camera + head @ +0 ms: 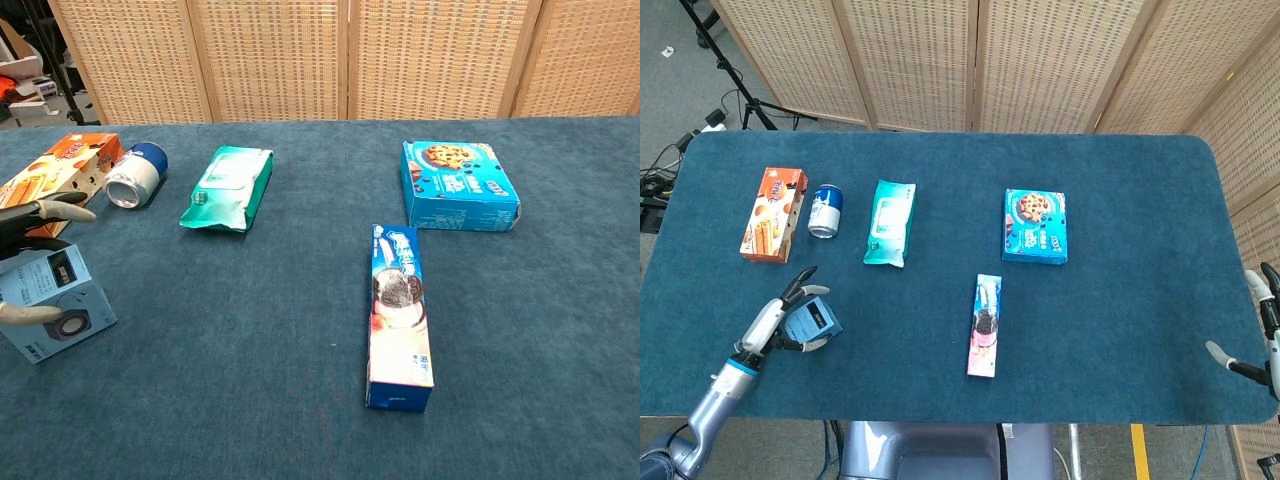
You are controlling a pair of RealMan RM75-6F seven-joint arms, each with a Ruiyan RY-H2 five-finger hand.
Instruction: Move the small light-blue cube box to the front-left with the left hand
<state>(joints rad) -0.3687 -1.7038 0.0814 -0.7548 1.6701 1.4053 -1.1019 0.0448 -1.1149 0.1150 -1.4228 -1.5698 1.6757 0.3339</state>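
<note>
Head view: left hand (775, 320) open around small light-blue cube box (813, 322), fingers above and thumb below, box down on blue table (1120, 330) near front-left corner, close to front edge. Open cloth between box and long cookie box (985, 326). Orange box (772, 214) and can (825, 210) further back. Right hand (1262, 340) at right edge, fingers spread, holding nothing.

Chest view: cube box (50, 302) resting on table, left-hand fingers (50, 211) over its top, thumb against front face. Green pouch (228, 187) and blue cookie box (457, 185) well apart.
</note>
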